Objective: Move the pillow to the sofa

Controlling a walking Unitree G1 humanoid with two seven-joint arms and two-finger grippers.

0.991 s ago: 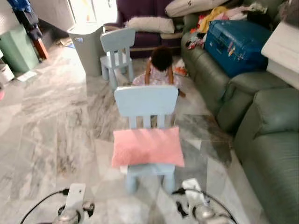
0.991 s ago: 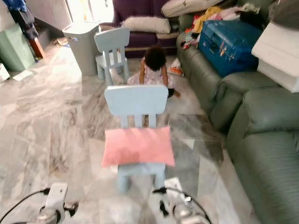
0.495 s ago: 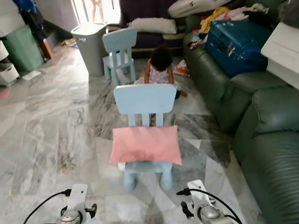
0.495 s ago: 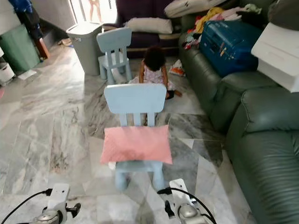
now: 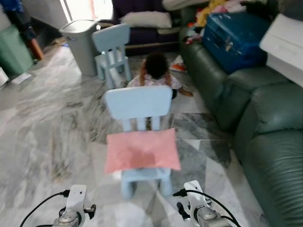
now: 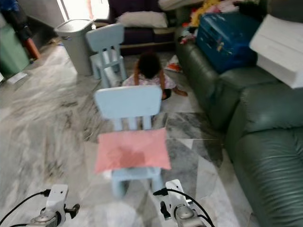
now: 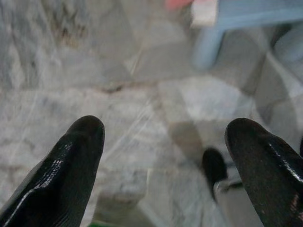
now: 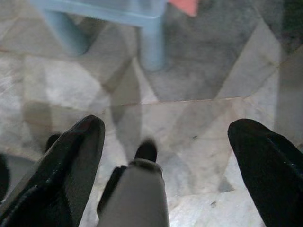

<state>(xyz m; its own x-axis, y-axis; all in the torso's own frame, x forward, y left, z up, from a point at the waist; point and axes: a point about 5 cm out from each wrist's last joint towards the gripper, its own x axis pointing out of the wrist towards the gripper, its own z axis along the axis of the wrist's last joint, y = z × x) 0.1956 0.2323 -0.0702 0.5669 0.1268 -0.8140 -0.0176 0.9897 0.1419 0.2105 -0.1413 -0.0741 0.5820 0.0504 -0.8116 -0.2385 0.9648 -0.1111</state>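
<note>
- Left eye view is showing the pink pillow (image 5: pixel 142 151) lying flat on the seat of a pale blue child's chair (image 5: pixel 138 104), straight ahead of the robot on the marble floor (image 5: pixel 47 127).
- Nothing of the task looks done yet: the pillow is sitting untouched, and the dark green leather sofa (image 5: pixel 270 142) is running along the robot's right, well apart from it.
- Left gripper (image 7: pixel 163 165) is hanging low over the floor with its fingers spread wide and gripping nothing; one chair leg is showing ahead of it.
- Right gripper (image 8: pixel 165 165) is likewise hanging released and empty above the tiles, near the chair's legs.
- Remaining, by my reading: reaching in, grasping the pillow, turning right and setting it on a sofa cushion.
- A small child (image 5: pixel 156 71) is sitting on the floor just behind the chair, partly hidden by its backrest.
- Both head views are blurring slightly, and the arms are being cut off at the lower edge.
- A blue suitcase (image 5: pixel 232 35) and a white box (image 5: pixel 284 49) are occupying parts of the sofa further along.
</note>
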